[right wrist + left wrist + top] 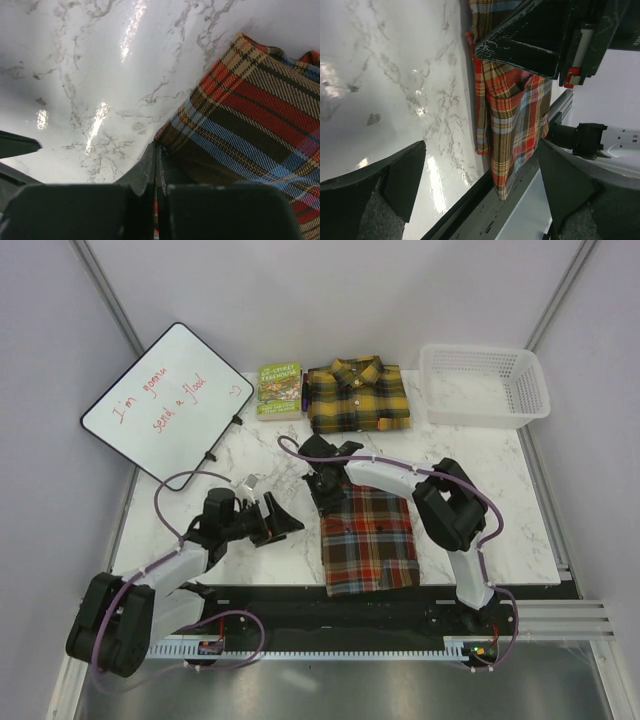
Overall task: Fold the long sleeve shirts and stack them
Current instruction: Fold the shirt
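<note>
Right gripper (156, 150): clamped closed, apparently pinching red-brown plaid shirt (250, 110) edge | left gripper (481, 145): spread wide, empty, over marble table (395, 75) | yellow-black plaid shirt (357, 395): folded

white marble table (455, 445), pale grey walls (350, 290)

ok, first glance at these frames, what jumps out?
The red-brown plaid shirt lies folded near the front edge of the marble table, and the right gripper is shut on its far left corner. The left gripper hangs open just left of it. At the back, a folded yellow and black shirt sits between a green book and a white basket, with a whiteboard scrawled in red at far left.
</note>
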